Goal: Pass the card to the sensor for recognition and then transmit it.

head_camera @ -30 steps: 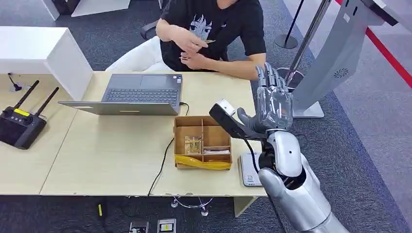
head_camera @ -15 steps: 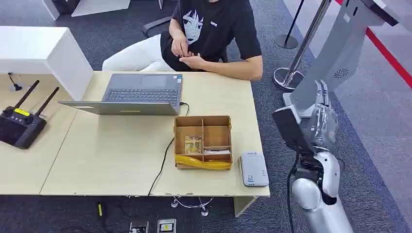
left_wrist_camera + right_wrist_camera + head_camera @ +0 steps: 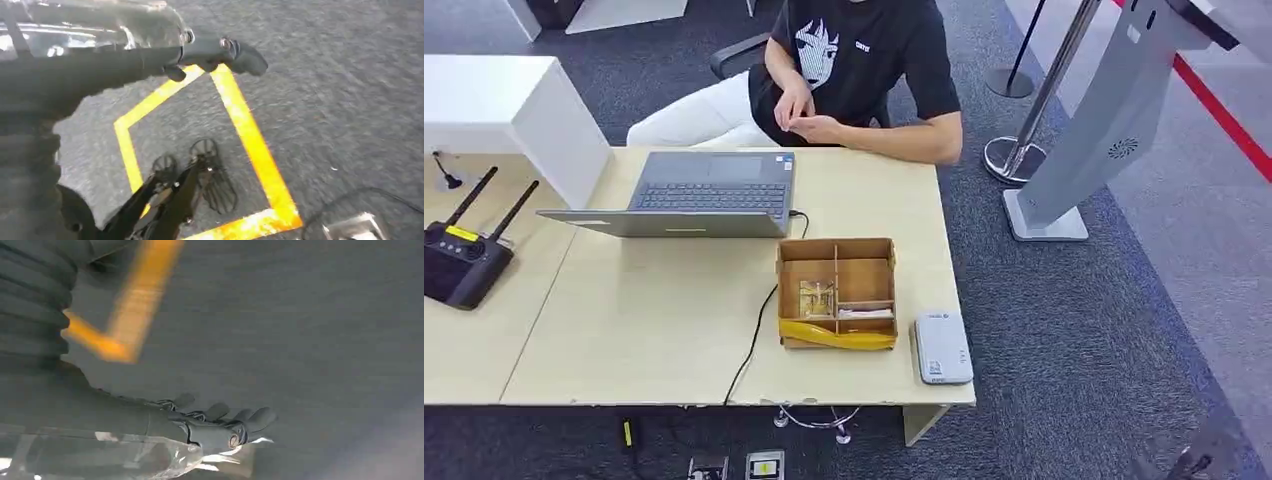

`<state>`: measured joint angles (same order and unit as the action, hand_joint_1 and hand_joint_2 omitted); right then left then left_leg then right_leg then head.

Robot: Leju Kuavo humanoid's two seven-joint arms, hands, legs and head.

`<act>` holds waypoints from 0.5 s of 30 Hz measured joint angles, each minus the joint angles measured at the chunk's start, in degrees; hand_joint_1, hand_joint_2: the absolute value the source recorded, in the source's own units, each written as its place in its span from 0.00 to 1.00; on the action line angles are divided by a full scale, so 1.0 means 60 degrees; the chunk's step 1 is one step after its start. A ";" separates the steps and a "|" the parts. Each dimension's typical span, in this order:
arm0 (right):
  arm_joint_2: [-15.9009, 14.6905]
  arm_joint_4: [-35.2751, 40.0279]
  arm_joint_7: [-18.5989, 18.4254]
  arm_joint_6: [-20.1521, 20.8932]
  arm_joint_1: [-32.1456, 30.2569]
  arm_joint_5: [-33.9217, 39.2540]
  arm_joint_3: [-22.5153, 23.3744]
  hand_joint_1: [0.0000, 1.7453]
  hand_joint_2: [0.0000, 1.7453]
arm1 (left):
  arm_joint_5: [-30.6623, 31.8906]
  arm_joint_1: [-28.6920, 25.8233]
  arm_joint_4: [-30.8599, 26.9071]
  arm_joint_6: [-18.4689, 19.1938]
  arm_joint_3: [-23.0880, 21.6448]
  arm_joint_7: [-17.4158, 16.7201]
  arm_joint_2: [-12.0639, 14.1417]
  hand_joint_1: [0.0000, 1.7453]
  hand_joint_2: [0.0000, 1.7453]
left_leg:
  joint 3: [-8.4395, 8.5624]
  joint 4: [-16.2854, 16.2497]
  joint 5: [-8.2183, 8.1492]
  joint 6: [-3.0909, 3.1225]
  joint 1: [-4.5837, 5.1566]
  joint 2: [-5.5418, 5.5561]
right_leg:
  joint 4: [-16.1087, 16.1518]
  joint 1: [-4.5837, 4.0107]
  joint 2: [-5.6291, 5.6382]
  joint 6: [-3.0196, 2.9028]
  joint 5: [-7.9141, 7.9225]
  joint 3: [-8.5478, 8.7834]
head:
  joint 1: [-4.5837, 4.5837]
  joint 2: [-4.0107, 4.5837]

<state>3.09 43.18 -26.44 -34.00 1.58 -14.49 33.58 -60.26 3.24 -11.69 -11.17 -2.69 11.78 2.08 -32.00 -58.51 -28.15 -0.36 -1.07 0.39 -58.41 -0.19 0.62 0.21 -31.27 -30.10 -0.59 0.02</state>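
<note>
Left hand [image 3: 150, 55]: dark grey fingers, clear glossy cover, small silver screw. Right hand [image 3: 165, 427]: same dark fingers, ribbed grey cover.

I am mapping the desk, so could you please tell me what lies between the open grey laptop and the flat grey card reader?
In the head view, the brown partitioned cardboard box sits between the laptop and the reader.

I read this as an office-style demonstration space: grey carpet [image 3: 1064, 330], a pale wooden desk [image 3: 644, 320] carrying an open laptop [image 3: 694, 195] at 11 o'clock, a seated person [image 3: 854, 80] at 12, and a stanchion post [image 3: 1034, 90] with a red barrier line [image 3: 1224, 110] at 2.
</note>
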 joint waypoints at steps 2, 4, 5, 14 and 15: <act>0.0871 -0.1108 -0.0925 -0.0516 0.0080 -0.0193 0.0368 1.00 1.00 | 0.0113 0.0084 0.0000 -0.0448 0.0051 -0.0320 -0.0044 1.00 1.00 | 0.0014 0.0009 0.0002 -0.0010 -0.0017 -0.0011 | -0.0014 -0.0013 0.0011 -0.0025 -0.0008 -0.0001 | 0.0007 0.0000; 0.1546 -0.2081 -0.0863 -0.0516 0.0110 -0.0429 0.0676 1.00 1.00 | 0.0215 0.0127 0.0000 -0.0847 0.0076 -0.0462 -0.0098 1.00 1.00 | 0.0021 0.0017 0.0006 -0.0017 -0.0011 -0.0006 | -0.0027 -0.0008 0.0005 -0.0046 -0.0021 -0.0002 | 0.0018 0.0000; 0.1678 -0.2382 -0.0629 -0.0435 0.0125 -0.0532 0.0801 1.00 1.00 | 0.0226 0.0130 0.0000 -0.0968 0.0102 -0.0458 -0.0113 1.00 1.00 | 0.0021 0.0021 0.0010 -0.0023 -0.0010 0.0000 | -0.0030 -0.0007 0.0001 -0.0049 -0.0023 -0.0003 | 0.0011 0.0000; 0.1101 -0.3798 0.6169 0.3302 0.0336 -0.2550 0.1169 1.00 1.00 | 0.0838 0.0129 -0.0004 0.0205 0.0306 0.0697 -0.0087 1.00 1.00 | 0.0024 0.0024 0.0016 -0.0025 0.0032 0.0003 | -0.0029 0.0031 -0.0012 -0.0042 -0.0015 0.0005 | 0.0004 0.0000; 0.0953 -0.3888 0.6621 0.3382 0.0384 -0.2640 0.1161 1.00 1.00 | 0.0925 0.0130 -0.0004 0.0274 0.0306 0.0733 -0.0058 1.00 1.00 | 0.0025 0.0024 0.0017 -0.0024 0.0032 0.0003 | -0.0028 0.0033 -0.0011 -0.0042 -0.0014 0.0006 | -0.0007 0.0000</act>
<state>8.81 19.85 13.28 -13.70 3.88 -30.34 40.54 -54.71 4.03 -11.72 -9.53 -0.85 16.18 1.73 -31.84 -58.37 -28.05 -0.50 -0.87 0.41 -58.57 0.00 0.56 -0.04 -31.36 -30.06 -0.63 0.02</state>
